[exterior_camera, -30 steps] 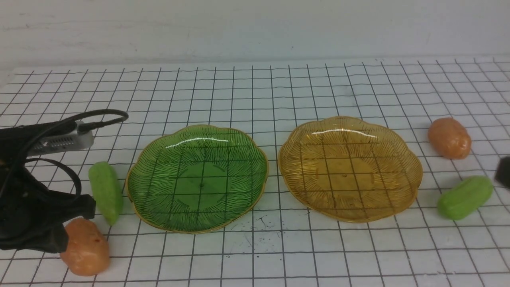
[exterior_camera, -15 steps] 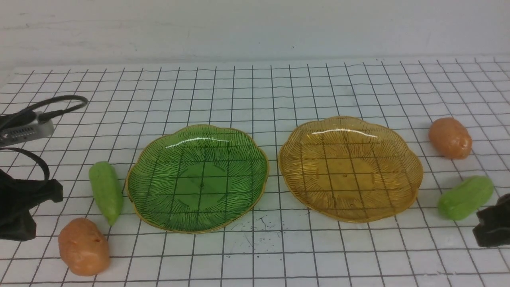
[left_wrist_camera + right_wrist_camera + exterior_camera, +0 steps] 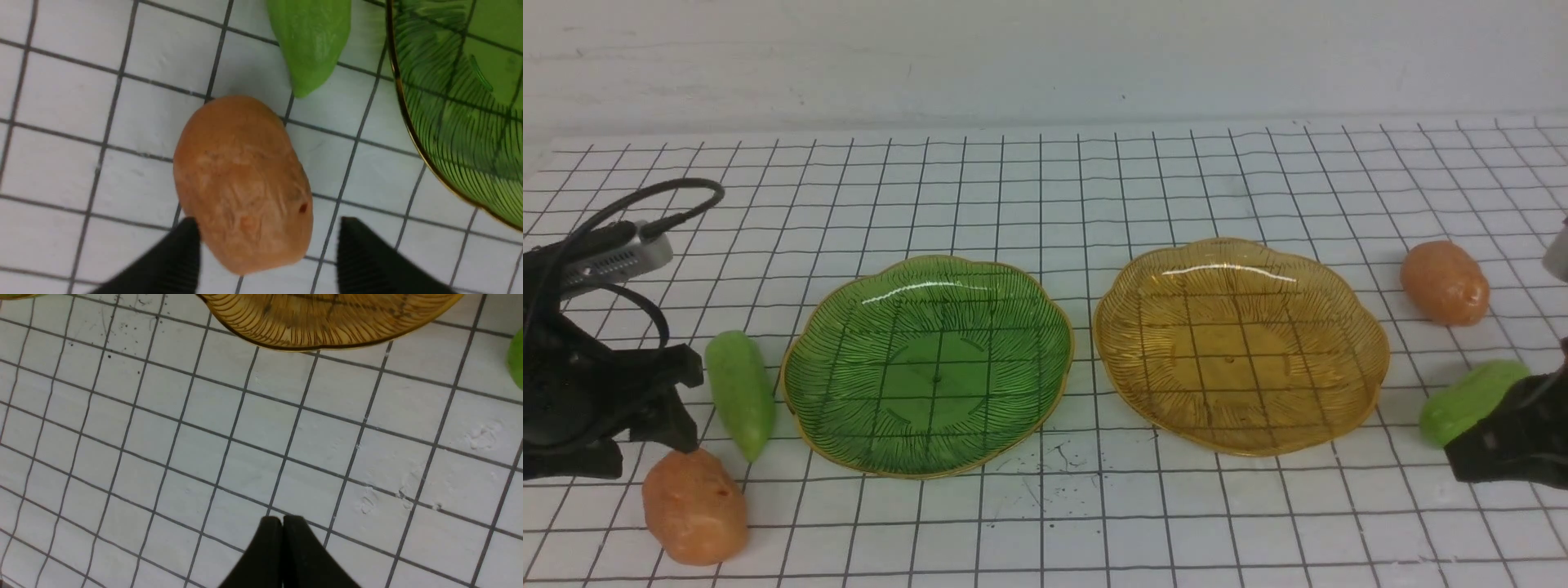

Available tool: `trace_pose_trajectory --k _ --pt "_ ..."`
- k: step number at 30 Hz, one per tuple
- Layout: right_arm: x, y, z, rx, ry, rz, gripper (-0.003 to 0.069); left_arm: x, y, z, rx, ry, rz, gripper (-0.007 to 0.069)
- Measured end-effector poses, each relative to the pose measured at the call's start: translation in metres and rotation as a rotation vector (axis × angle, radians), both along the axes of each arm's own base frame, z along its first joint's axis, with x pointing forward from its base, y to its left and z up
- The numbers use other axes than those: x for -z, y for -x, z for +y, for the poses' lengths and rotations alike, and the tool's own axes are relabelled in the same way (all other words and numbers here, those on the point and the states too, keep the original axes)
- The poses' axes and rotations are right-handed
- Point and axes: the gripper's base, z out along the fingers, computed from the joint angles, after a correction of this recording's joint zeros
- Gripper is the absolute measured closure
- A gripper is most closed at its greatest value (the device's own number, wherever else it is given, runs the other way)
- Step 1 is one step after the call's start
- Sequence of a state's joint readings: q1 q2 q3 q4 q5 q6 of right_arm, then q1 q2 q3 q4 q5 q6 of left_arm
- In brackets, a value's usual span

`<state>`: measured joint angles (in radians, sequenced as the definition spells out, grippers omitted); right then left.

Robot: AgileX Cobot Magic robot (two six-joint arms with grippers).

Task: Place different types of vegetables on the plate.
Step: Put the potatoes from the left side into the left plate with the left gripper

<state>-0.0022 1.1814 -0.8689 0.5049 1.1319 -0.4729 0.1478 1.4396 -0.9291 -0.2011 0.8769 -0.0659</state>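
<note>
Lining up a grasp, left gripper hangs apart over a potato; right gripper, pressed together, sits beside a cucumber.

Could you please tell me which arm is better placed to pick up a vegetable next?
The left. The left gripper is open, with its fingers on either side of the near potato. The right gripper is shut over the grid mat, with the green vegetable off to one side.

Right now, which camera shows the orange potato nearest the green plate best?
The left wrist view: the potato sits large mid-frame, its wrinkles and a dark speck clear, with the open left gripper astride its end. The front view shows the potato whole but small. The right wrist view misses it.
</note>
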Motion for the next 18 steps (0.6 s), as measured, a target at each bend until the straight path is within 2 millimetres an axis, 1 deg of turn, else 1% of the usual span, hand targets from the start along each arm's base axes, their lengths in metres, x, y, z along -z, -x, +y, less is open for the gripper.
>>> trace_pose_trajectory --k 2,3,5,7,8,10,14,16,18 --pt "0.0 0.0 0.0 -0.004 0.001 -0.003 0.067 0.012 -0.005 0.0 0.0 0.008 0.042 0.0048" --pt "0.0 0.0 0.0 -0.005 0.001 -0.004 0.067 0.013 -0.005 0.0 0.0 0.008 0.046 0.0033" --pt "0.0 0.0 0.0 -0.006 0.001 -0.004 0.067 0.025 -0.01 0.001 0.001 0.012 0.092 -0.0031" --pt "0.0 0.0 0.0 -0.008 0.002 -0.005 0.067 0.036 -0.013 0.002 0.002 0.016 0.132 -0.0055" --pt "0.0 0.0 0.0 -0.009 0.002 -0.005 0.067 0.036 -0.013 0.002 0.001 0.016 0.131 -0.0055" --pt "0.0 0.0 0.0 -0.016 0.005 -0.008 0.067 0.051 -0.018 0.003 -0.001 0.022 0.171 -0.0057" --pt "0.0 0.0 0.0 -0.021 0.007 -0.011 0.067 0.065 -0.023 0.004 -0.005 0.026 0.202 -0.005" --pt "0.0 0.0 0.0 -0.021 0.007 -0.011 0.067 0.071 -0.025 0.004 -0.007 0.026 0.213 -0.0015" --pt "0.0 0.0 0.0 -0.022 0.007 -0.011 0.067 0.072 -0.025 0.004 -0.006 0.026 0.216 0.0046"
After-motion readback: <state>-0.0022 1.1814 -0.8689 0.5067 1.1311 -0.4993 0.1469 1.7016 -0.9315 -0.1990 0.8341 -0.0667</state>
